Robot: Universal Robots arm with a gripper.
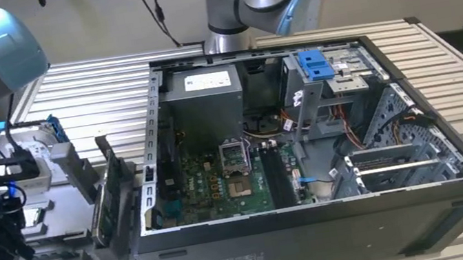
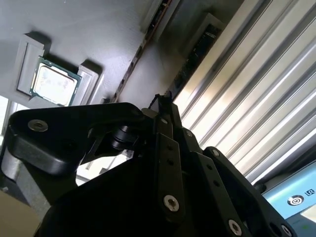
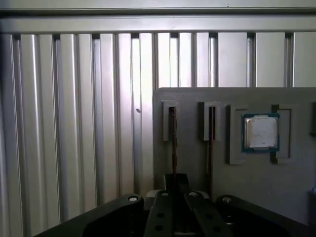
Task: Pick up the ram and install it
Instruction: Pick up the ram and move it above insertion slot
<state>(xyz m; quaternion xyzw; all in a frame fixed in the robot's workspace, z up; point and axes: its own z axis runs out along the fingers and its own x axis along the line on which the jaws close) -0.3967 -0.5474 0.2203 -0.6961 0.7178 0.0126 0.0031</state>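
Standing open, computer case (image 1: 324,241) has motherboard (image 1: 213,189) with memory slots seemingly unfilled: install not done. Grey holder (image 3: 237,192) beside case. Gripper (image 3: 176,185) low over holder, in line with ram (image 3: 174,143), which sits edge-on in holder slot, not lifted. Fingers shut; whether on the stick, cannot tell: contact point hidden by gripper body. Second stick (image 3: 211,143) next slot; processor chip (image 3: 260,132) nearby recess.

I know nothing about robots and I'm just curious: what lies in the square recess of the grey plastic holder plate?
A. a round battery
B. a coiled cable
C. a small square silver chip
C: in the first wrist view, a small square silver chip lies flat in a recess of the grey plastic holder plate.
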